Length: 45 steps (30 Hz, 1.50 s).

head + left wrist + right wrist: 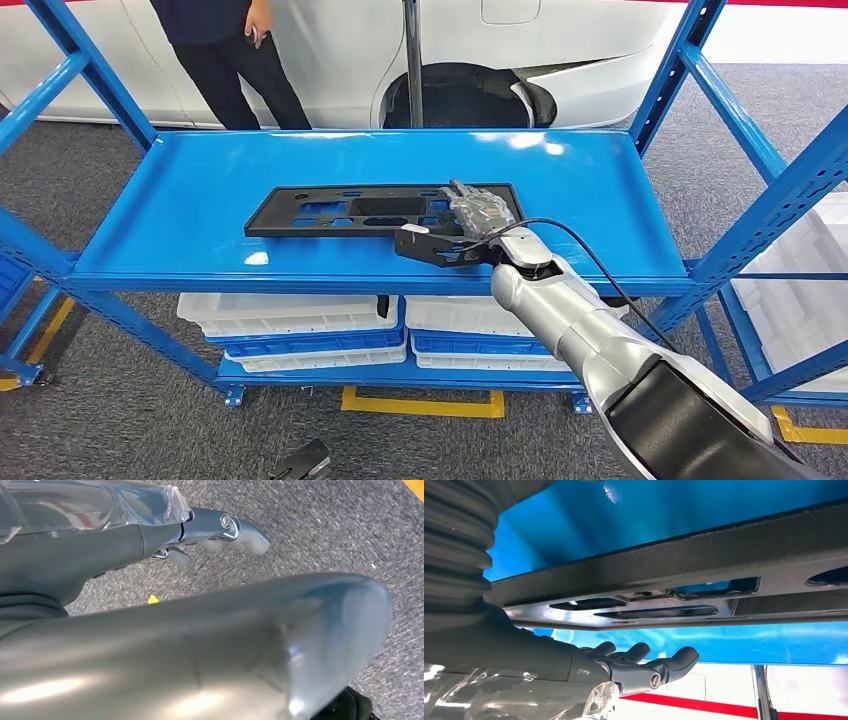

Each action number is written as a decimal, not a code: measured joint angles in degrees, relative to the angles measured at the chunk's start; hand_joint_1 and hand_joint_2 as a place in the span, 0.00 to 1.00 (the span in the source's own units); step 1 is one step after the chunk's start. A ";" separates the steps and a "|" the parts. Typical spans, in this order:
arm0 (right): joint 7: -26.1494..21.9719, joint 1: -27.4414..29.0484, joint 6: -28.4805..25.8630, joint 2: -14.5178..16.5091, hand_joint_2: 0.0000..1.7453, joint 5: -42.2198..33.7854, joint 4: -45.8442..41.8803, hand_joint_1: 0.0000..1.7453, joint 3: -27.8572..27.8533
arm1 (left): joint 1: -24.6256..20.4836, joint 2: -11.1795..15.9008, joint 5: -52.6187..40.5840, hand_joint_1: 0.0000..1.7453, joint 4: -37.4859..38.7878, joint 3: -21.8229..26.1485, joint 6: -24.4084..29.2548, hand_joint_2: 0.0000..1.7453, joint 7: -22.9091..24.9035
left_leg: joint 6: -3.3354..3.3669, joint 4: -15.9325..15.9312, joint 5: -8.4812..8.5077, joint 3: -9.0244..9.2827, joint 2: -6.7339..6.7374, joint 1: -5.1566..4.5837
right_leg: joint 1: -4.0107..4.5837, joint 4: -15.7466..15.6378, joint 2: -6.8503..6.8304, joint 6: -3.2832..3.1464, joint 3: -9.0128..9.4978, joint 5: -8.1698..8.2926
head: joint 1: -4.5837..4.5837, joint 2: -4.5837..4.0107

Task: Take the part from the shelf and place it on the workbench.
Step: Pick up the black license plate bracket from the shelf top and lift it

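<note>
Blue shelf (pixel 200 200) carries a flat black part (pixel 340 212) on its top deck

The blue shelf (pixel 200 190) lay open from the near side, with bare surface left of the black part (pixel 330 212), to its right, and along the far edge. Slanted blue uprights (pixel 745 215) closed in the right and left ends, so the clear way in ran between them over the shelf's near lip. The right hand (pixel 478 212) already sat over the part's right end, its fingers (pixel 639 655) spread close against the part, and a person (pixel 235 50) stood beyond the shelf's far left.
</note>
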 joint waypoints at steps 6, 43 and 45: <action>-0.08 -0.01 0.10 0.00 1.00 -0.06 0.04 0.00 0.00 | -0.03 0.00 -0.40 0.00 0.00 0.00 0.69 0.00 -0.01 | 0.00 0.00 0.00 0.00 0.00 0.00 | 0.00 0.00 0.00 0.00 0.00 0.00 | 0.00 0.00; -0.68 -0.42 0.58 1.91 1.00 1.03 1.72 0.00 0.04 | -0.87 0.14 -1.67 0.00 -0.01 0.03 0.79 0.00 -0.39 | -2.35 8.91 -6.56 -2.00 0.43 2.00 | -1.47 0.24 0.00 0.13 -0.37 -0.54 | -0.07 0.00; -0.68 -0.17 0.60 1.92 1.00 1.03 1.73 0.00 0.04 | -0.77 0.16 -1.67 0.00 0.00 0.04 0.83 0.00 -0.38 | -2.29 17.45 -8.58 -7.84 0.42 1.80 | -1.30 0.23 0.02 -0.10 0.39 -1.25 | -0.11 0.00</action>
